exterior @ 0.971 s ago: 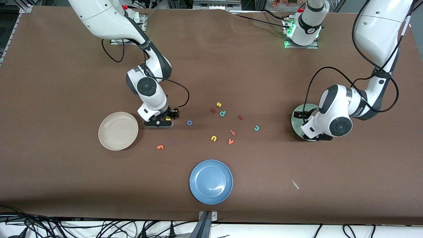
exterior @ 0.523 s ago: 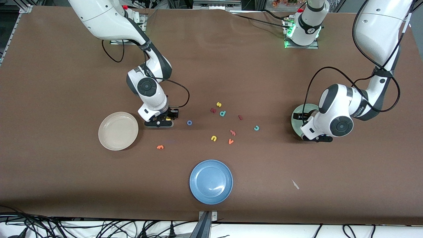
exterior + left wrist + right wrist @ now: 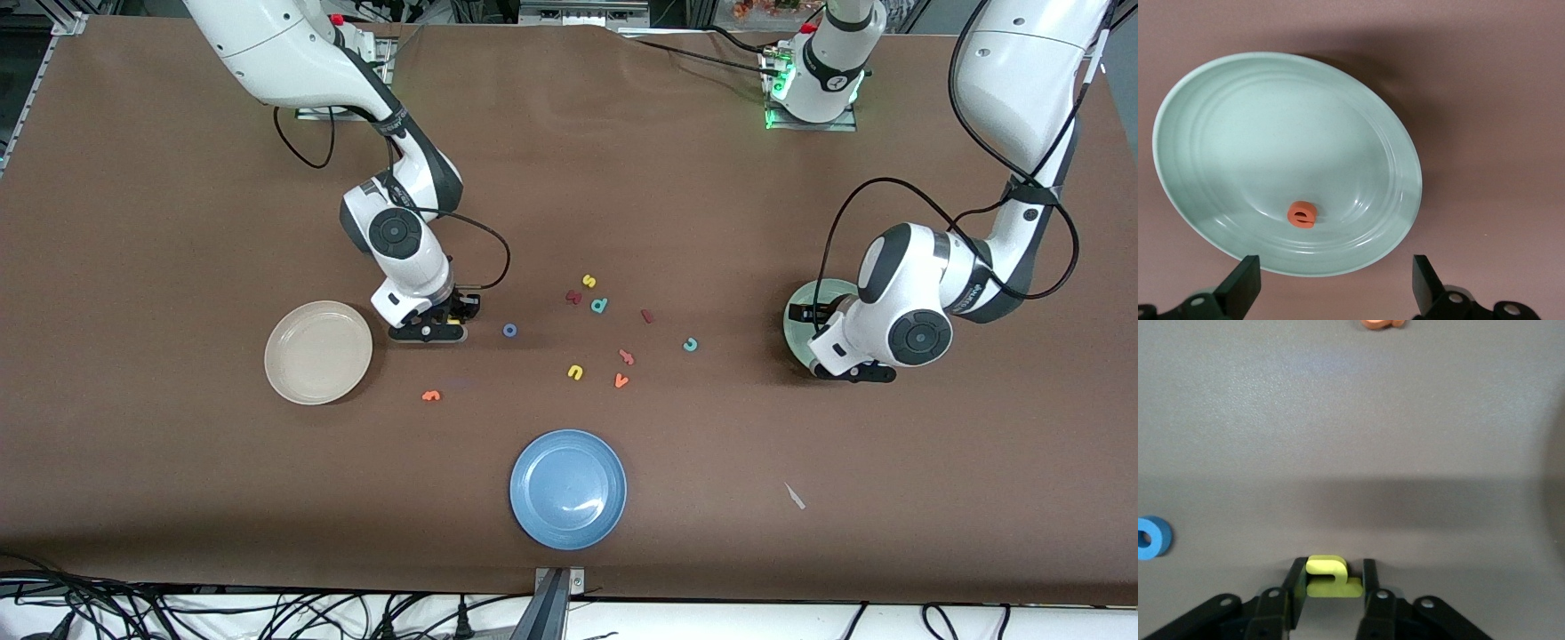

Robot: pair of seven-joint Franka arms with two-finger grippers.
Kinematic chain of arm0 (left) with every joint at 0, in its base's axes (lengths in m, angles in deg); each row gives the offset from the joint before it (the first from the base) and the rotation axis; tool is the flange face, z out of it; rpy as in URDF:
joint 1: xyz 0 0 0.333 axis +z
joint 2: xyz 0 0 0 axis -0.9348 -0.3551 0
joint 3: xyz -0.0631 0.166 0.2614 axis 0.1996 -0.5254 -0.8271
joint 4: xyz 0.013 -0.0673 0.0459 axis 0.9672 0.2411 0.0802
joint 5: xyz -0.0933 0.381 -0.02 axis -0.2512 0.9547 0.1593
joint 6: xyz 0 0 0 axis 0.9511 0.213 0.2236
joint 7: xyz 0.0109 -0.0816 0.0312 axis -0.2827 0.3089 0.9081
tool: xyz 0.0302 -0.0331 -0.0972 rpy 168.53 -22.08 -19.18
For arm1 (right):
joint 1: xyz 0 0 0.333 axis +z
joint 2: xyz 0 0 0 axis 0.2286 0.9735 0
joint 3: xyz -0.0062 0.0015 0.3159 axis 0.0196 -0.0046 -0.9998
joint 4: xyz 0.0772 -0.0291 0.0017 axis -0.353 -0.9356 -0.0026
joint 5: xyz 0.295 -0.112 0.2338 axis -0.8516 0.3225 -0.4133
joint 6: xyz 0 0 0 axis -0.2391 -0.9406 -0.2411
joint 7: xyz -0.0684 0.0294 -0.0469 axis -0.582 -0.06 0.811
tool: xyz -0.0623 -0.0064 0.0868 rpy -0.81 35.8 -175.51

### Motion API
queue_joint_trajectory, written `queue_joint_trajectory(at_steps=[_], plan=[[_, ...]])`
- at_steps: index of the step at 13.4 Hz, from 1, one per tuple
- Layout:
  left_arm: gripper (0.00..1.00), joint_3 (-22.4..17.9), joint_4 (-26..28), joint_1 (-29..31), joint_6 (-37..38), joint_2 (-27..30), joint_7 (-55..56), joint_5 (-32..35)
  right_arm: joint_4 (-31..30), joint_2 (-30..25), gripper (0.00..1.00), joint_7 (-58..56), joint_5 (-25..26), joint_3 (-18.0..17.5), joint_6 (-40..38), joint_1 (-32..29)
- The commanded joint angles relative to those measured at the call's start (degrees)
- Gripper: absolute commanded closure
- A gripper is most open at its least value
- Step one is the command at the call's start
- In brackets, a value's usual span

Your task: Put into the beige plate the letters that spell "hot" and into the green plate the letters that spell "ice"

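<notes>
The small yellow toy letter "h" point(image 3: 1332, 577) lies on the brown tabletop point(image 3: 178, 222) between the two fingers of the right pincer point(image 3: 1332, 581), which press against its sides. That pincer point(image 3: 453, 313) is down at the tabletop between the round cream-beige plate point(image 3: 317, 352) and the blue ring-shaped "o" point(image 3: 509, 330), both lying close by. The orange "t" point(image 3: 431, 396) lies nearer the front camera than the pincer.

The pale sage-green round plate point(image 3: 1198, 120) sits toward the left arm's end of the tabletop, with the orange "e" point(image 3: 1301, 214) lying in it. The left pincer point(image 3: 1331, 283) hangs over this plate with its fingers wide apart and nothing between them.

Between the arms lie scattered letters: a yellow "s" point(image 3: 589, 281), a broad dark red letter point(image 3: 573, 297), a teal "d" point(image 3: 599, 305), the dark red bar "i" point(image 3: 647, 316), the teal "c" point(image 3: 690, 344), a yellow "u" point(image 3: 575, 372), an orange "v" point(image 3: 621, 380) and a salmon-pink letter point(image 3: 627, 357). A round blue plate point(image 3: 567, 488) lies nearest the front camera.
</notes>
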Motion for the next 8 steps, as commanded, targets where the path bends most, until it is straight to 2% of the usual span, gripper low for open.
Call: queue_joint_trajectory(at_steps=[1, 4, 6, 8], plan=[[0.0, 0.3, -1.1, -0.2, 1.2, 2.1, 0.4, 0.5, -0.6, -0.4, 0.82, 1.3, 1.6, -0.3, 0.6, -0.2], [0.0, 2.9, -4.5, 0.0, 4.6, 2.9, 3.4, -1.2, -0.6, -3.5, 0.84, -0.4, 1.6, -0.3, -1.8, -1.2], [0.0, 5.2, -7.7, -0.3, 6.9, 2.9, 7.9, -5.5, -0.7, -7.4, 0.83, -5.2, 1.2, -0.4, -7.3, -4.2], [0.0, 8.0, -9.0, -0.3, 6.9, 2.9, 13.7, -5.8, -0.7, -10.3, 0.82, -9.7, 1.0, -1.1, -10.8, -8.2]])
